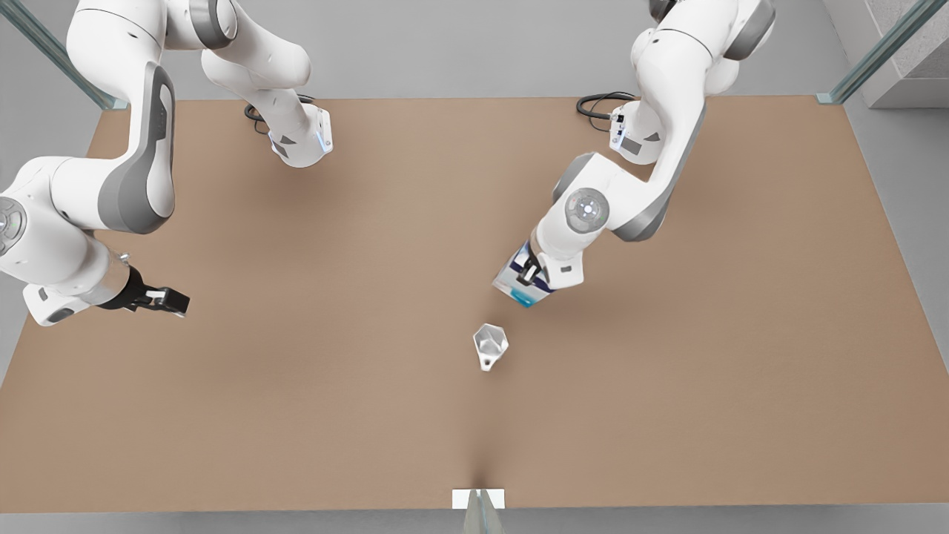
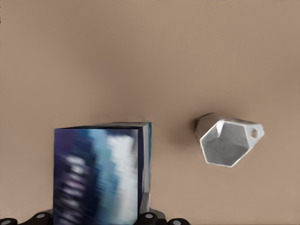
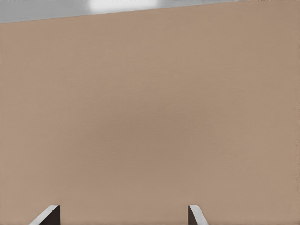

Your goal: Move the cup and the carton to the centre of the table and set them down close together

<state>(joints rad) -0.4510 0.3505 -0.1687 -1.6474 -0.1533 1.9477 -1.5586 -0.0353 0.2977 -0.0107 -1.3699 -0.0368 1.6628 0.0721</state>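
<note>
Left gripper (image 1: pixel 528 273) is clamped on the carton (image 1: pixel 519 285), near table (image 1: pixel 296 386) centre. The cup (image 1: pixel 490 345) stands at the carton's 7 o'clock in the front view, apart. Advise lowering upright, just beside the cup, without contact. Carton's base and left fingertips are hidden. Right gripper (image 1: pixel 167 300) waits, fingers (image 3: pixel 49 216) spread, at 9 o'clock.

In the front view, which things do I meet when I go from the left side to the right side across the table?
Right gripper, open over bare table → cup, near the centre → carton held in the left gripper.
</note>
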